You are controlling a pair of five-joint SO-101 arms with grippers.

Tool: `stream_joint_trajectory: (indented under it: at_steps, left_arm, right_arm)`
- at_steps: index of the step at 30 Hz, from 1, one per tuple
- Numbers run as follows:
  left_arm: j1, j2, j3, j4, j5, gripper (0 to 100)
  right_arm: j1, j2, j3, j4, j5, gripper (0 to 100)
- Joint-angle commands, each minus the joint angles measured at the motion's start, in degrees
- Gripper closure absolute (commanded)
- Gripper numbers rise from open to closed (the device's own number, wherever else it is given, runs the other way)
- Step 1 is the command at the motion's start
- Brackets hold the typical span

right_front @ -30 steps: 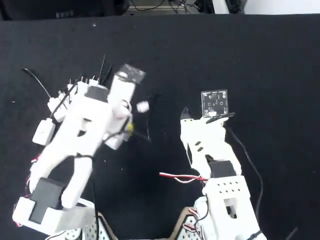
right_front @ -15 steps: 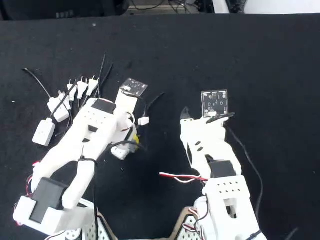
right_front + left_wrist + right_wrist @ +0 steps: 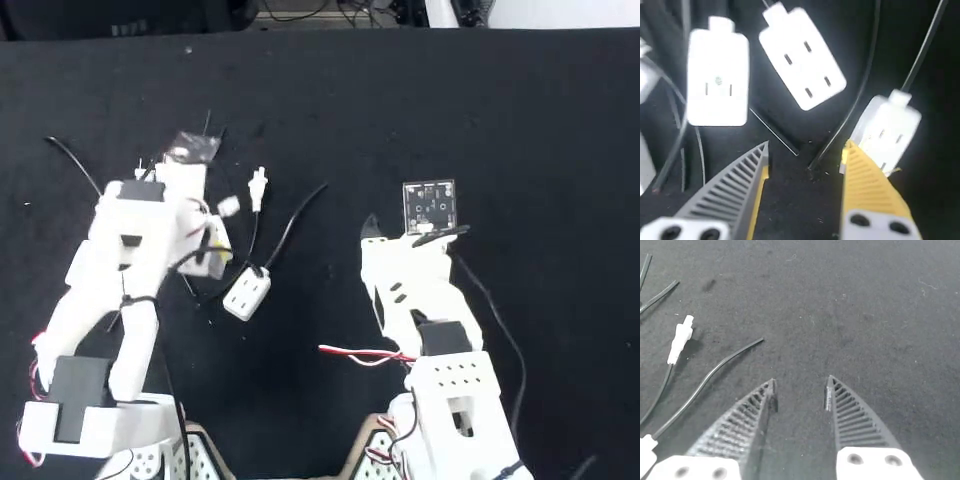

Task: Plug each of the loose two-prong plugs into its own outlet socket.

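Note:
My left gripper (image 3: 805, 152) is open, and between its fingers there is only black cloth and a thin cord. Three white outlet sockets lie close beyond it: one (image 3: 717, 77) to one side, one (image 3: 802, 57) in the middle and one (image 3: 885, 130) right against the yellow finger (image 3: 865, 185). In the high view the left arm (image 3: 135, 230) covers that cluster. A white outlet block (image 3: 246, 293) and a loose two-prong plug (image 3: 258, 185) lie between the arms. My right gripper (image 3: 800, 390) is open over bare cloth, with the plug (image 3: 679, 337) off to its side.
Thin black cords (image 3: 295, 215) trail across the black table (image 3: 520, 120) between the arms, and one cord (image 3: 707, 380) ends near my right gripper. More plugs (image 3: 140, 165) lie under the left arm. Red and white wires (image 3: 360, 353) hang by the right arm.
The left arm has swung to the left, over the cluster of sockets. The outlet block and one plug now lie uncovered between the arms. The right arm has not moved.

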Motion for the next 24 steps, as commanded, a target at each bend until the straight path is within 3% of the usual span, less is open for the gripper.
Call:
stream_joint_trajectory:
  at_steps: [1,6,11,21,24]
  left_arm:
    - [0.8,-0.4,5.9,-6.8,-8.3,77]
    - [-1.7,-0.4,10.4,-13.0,-12.0,77]
    - [-1.1,-0.4,11.0,-13.3,-12.4,77]
    - [20.0,-0.9,11.6,-14.5,-2.3,77]
    - [22.9,-0.9,11.6,-15.4,-0.5,77]
  right_arm:
    - [0.8,-1.5,-0.3,-1.4,-0.4,84.3]
    - [0.8,-1.5,-0.3,-1.4,-0.4,84.3]
    - [0.8,-1.5,-0.3,-1.5,-0.4,84.3]
    - [0.8,-1.5,-0.3,-1.5,-0.4,84.3]
    - [0.9,-1.5,-0.3,-1.4,-0.4,84.3]
